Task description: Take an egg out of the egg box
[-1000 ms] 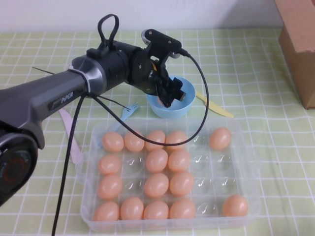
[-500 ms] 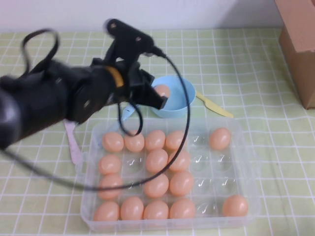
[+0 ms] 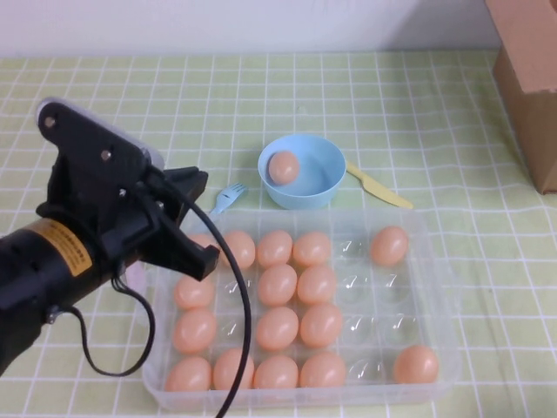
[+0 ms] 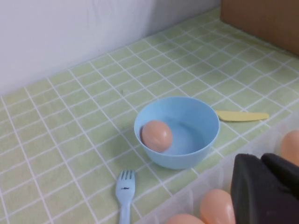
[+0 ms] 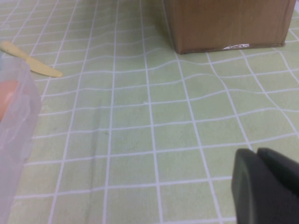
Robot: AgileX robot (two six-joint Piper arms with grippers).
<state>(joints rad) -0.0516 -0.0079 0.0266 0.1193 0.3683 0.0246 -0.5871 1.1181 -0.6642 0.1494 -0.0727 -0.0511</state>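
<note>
From the high view: left gripper (image 3: 196,222) over the far-left corner of the clear egg box (image 3: 435,287), carrying nothing, fingers hard to read from here. One egg (image 3: 283,166) out of the box, lying in the blue bowl (image 3: 322,187) ahead of the gripper and to its right, just past the box's far edge. Blue fork (image 3: 228,197) on the cloth between gripper and bowl; yellow knife (image 3: 379,186) beyond the bowl's right side; cardboard box (image 3: 526,78) far off to the right. Many eggs in the box's cells, several cells bare.

From the left wrist view: left gripper (image 4: 264,161) with pads pressed together, only a seam between, empty. Egg (image 4: 156,135) resting against the bowl's (image 4: 196,135) inner wall, ahead of the fingertips. Fork (image 4: 125,193) beside the bowl, knife (image 4: 240,115) past it, egg box rim (image 4: 215,172) just under the fingers.

From the right wrist view: right gripper (image 5: 264,156) closed on nothing, low over bare cloth, cardboard box (image 5: 224,23) ahead, egg box edge (image 5: 18,121) and knife (image 5: 28,60) well off to one side.
</note>
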